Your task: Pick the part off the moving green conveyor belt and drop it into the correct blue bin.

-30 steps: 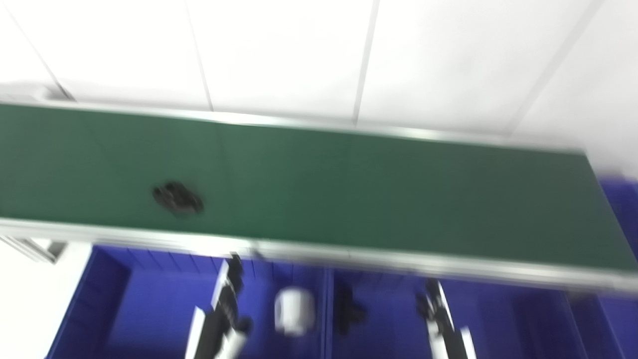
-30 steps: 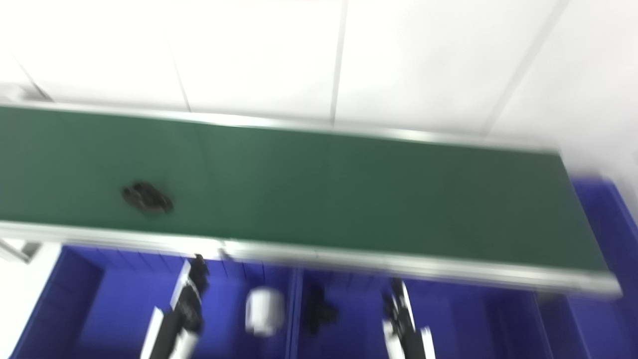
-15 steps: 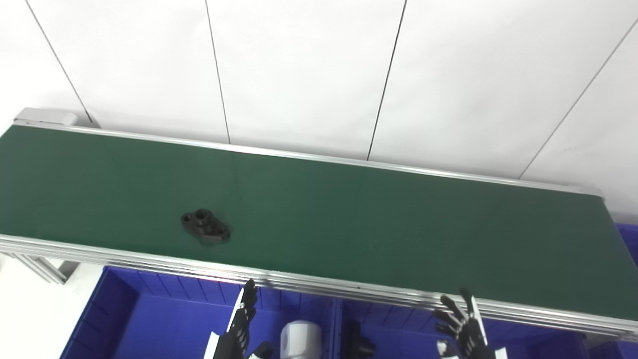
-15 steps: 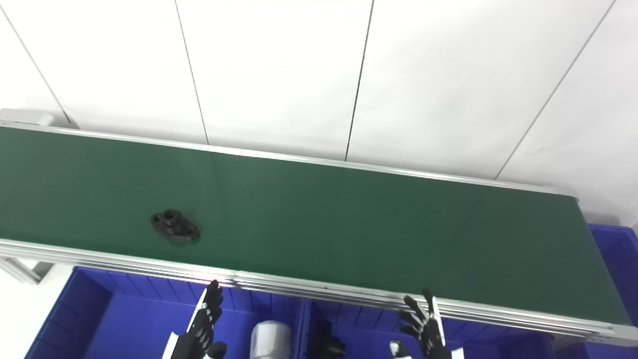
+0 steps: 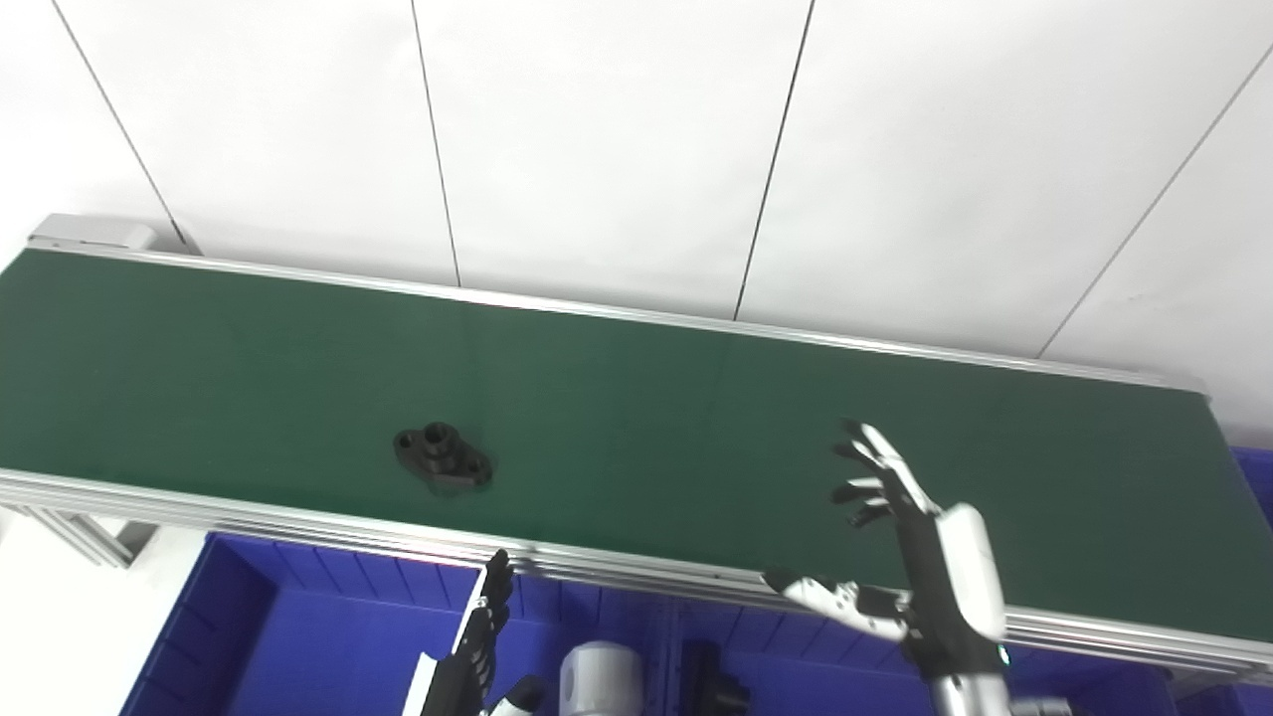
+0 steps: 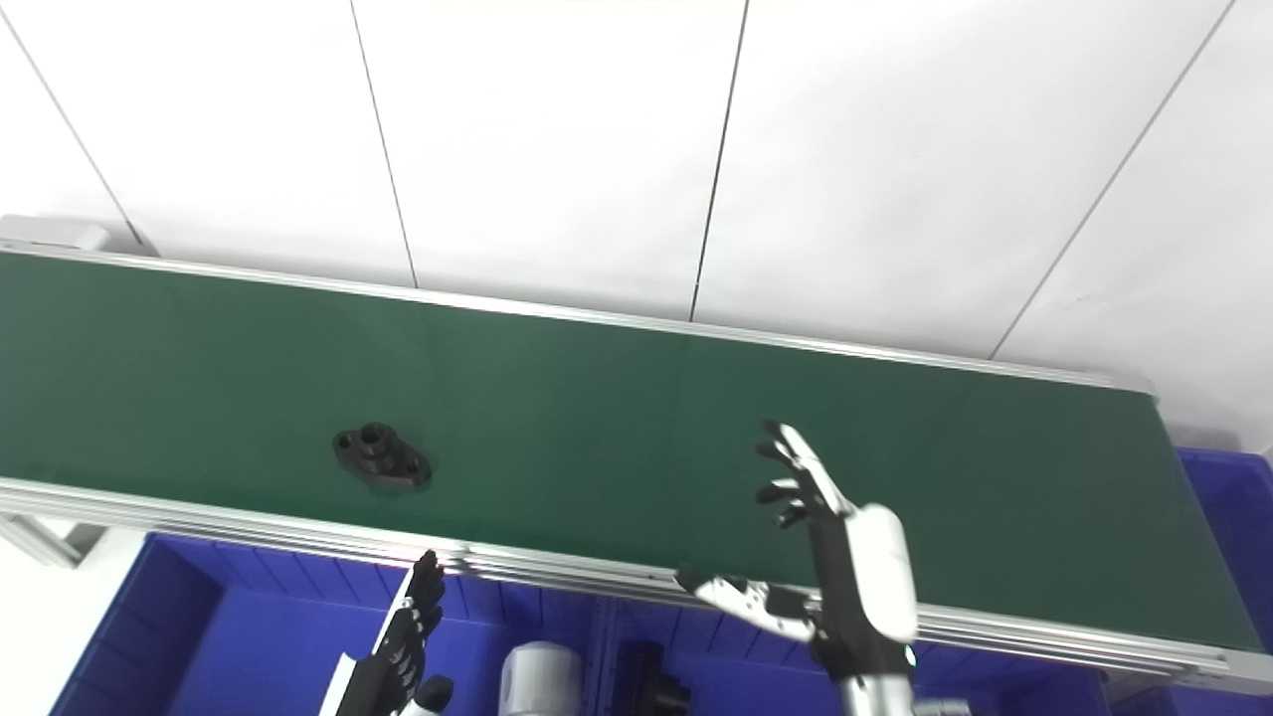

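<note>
A black flanged part [image 5: 443, 460] with a raised hub lies on the green conveyor belt [image 5: 646, 418], left of centre near the front rail. My right hand [image 5: 900, 542] is raised over the belt's front edge, well to the right of the part, fingers spread and thumb out, holding nothing. Low at the bottom edge, my left hand [image 5: 475, 651] hovers over a blue bin [image 5: 308, 646] with fingers straight, also holding nothing. It is below and slightly right of the part.
Blue bins sit below the belt's front rail [image 5: 636, 572]. One holds a white cylinder [image 5: 597, 681]; the neighbouring bin holds a black part [image 5: 711, 686]. Another blue bin edge [image 6: 1228, 497] shows at the far right. A white panelled wall rises behind the belt.
My right hand has risen from the bins to over the belt's front edge. The black part has drifted right along the belt. The left hand has stayed put.
</note>
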Robot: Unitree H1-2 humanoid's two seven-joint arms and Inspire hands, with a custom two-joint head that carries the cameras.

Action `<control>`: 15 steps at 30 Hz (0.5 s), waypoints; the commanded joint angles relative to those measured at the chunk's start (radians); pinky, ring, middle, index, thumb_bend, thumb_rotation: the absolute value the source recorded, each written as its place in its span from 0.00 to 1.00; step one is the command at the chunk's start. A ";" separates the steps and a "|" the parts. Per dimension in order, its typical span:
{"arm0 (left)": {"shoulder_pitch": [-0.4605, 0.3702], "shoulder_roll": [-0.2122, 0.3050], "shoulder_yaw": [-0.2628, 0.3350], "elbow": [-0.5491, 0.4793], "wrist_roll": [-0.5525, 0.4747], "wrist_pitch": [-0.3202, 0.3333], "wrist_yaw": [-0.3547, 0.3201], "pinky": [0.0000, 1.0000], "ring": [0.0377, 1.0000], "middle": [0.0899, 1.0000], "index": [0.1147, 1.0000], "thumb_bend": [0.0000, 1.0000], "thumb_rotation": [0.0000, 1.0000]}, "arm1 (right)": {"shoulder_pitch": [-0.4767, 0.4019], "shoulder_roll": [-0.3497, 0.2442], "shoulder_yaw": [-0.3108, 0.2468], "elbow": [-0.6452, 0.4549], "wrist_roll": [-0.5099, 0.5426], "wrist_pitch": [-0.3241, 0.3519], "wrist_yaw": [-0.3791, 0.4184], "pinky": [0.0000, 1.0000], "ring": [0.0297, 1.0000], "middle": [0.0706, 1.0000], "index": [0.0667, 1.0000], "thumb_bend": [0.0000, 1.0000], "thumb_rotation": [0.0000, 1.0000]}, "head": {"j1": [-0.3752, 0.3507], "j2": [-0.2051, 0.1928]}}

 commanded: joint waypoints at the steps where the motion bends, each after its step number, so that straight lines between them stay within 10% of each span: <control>1: -0.009 -0.007 -0.013 -0.011 0.008 -0.041 0.006 1.00 1.00 1.00 1.00 0.84 0.78 | -0.059 -0.004 0.024 -0.032 -0.065 0.061 0.029 0.42 0.55 0.77 0.85 0.89 0.40 | 0.000 0.003; 15: -0.021 -0.020 -0.022 -0.003 -0.022 -0.036 -0.004 1.00 1.00 1.00 1.00 0.83 0.77 | -0.317 -0.032 0.187 0.174 -0.303 0.201 0.073 0.43 0.53 0.74 0.79 0.91 0.35 | 0.011 0.012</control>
